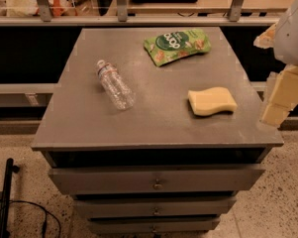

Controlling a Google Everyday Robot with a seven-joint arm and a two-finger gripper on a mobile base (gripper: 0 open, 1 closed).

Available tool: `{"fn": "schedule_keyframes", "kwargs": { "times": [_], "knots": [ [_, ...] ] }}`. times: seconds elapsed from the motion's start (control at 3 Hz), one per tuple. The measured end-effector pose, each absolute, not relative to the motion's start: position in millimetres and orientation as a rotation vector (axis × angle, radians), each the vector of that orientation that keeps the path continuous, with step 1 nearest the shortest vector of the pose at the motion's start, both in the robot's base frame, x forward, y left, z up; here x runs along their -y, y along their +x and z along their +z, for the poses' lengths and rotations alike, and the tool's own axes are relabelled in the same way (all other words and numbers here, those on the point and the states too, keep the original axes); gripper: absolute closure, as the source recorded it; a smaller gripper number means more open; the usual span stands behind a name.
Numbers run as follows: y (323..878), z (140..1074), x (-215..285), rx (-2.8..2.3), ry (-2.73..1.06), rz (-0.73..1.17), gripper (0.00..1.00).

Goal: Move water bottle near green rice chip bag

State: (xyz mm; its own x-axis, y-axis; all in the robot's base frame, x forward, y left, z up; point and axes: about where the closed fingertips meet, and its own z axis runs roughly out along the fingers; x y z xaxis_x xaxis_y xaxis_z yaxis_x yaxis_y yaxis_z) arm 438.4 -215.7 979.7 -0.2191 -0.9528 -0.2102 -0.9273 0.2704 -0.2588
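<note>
Landmark is the yellow sponge (212,101) on the grey surface (79,128). The claw (275,112) hangs right of the sponge, just past the surface's right edge and raised well above its level. It's fully open, and nothing appears to be in it. The water bottle (115,85) lies on its side left of the sponge and a little further back, well apart from it, so the sponge sits roughly between claw and bottle. Its long axis runs diagonal — white cap back-left, base front-right, pointing mostly toward the surface's front edge. The green rice chip bag (177,45) lies flat behind the sponge and slightly left, near the back edge, well apart from the bottle. My read is that the task hasn't started. There's only one arm, so the reach has to cross over or behind the sponge, then close across the bottle's short axis; a crinkled round body may roll. The bag's dark round logo has white letters that look like "pop" — not certain. The bottle's label band is red and white, text unreadable.
</note>
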Motion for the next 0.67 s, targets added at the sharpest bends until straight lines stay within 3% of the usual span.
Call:
{"fn": "schedule_keyframes", "kwargs": {
  "times": [0.67],
  "knots": [
    [438.0, 981.2, 215.4, -2.245, -1.652, -0.079, 0.0]
  ]
}}
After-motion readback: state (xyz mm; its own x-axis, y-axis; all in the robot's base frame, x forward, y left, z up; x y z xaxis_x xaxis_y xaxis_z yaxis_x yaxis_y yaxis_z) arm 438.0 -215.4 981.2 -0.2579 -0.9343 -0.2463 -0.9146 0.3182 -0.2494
